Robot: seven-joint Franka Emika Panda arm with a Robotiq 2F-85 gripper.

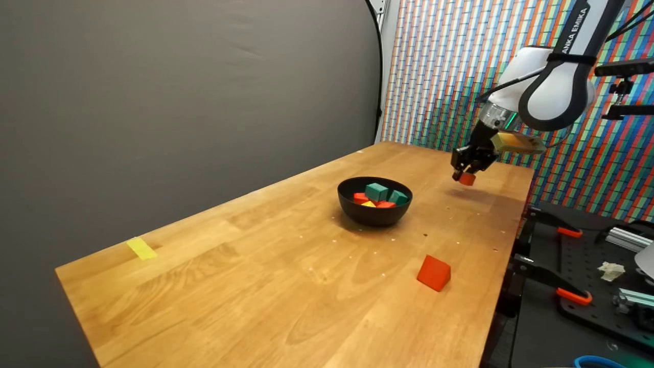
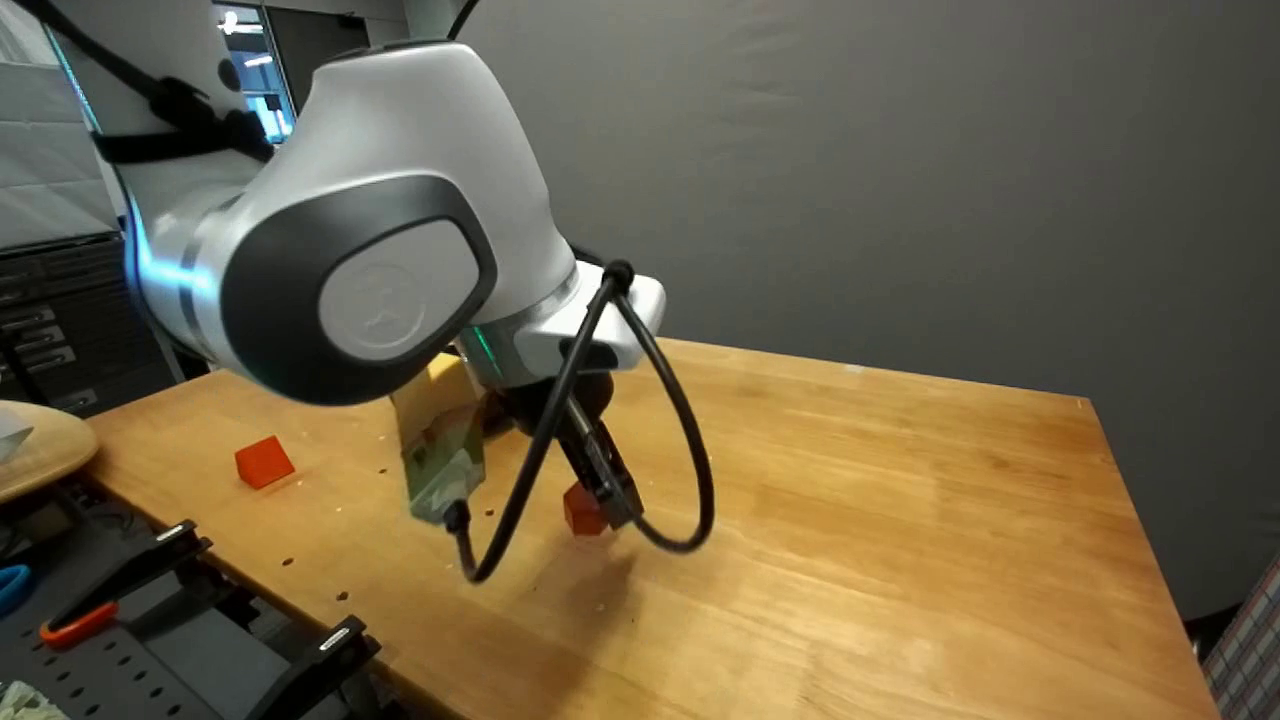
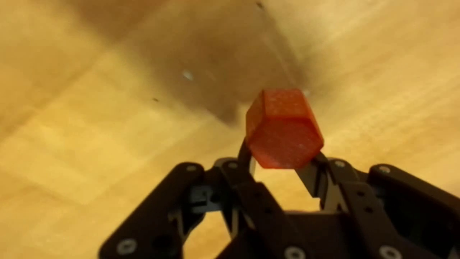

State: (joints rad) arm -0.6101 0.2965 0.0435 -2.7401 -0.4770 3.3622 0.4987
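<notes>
Red block (image 3: 285, 144): Six-sided piece pinched between the fingers (image 3: 309, 180) of a black gripper (image 3: 283, 154), raised above the wooden table (image 1: 286, 286) and seen in both exterior views.
Gripper: Closed on the red block, a finger at either side, reaching in from six o'clock in the wrist view.
Shadow (image 3: 215, 64): Spread on the wood between ten and eleven o'clock from the held block in the wrist view.
Robot arm (image 1: 554, 99): White with dark trim, leaning in from between one and two o'clock of the gripper in an exterior view; a black cable (image 2: 546, 434) loops beside the fingers.
Black bowl (image 1: 374, 215): Set on the table between eight and nine o'clock from the held block in an exterior view, with green blocks (image 1: 377, 192), red pieces (image 1: 360, 198) and a yellow piece (image 1: 369, 204) inside.
Red wedge (image 1: 434, 273): Resting on the table, apart from the bowl, between six and seven o'clock from the held block in an exterior view.
Yellow tape (image 1: 141, 248): Flat near the table's edge, between eight and nine o'clock from the bowl.
Black clamps (image 1: 546, 276): Orange-ended, at the table's edge, toward two and three o'clock from the wedge.
Grey backdrop (image 1: 204, 102): Behind the table, toward ten o'clock from the bowl.
</notes>
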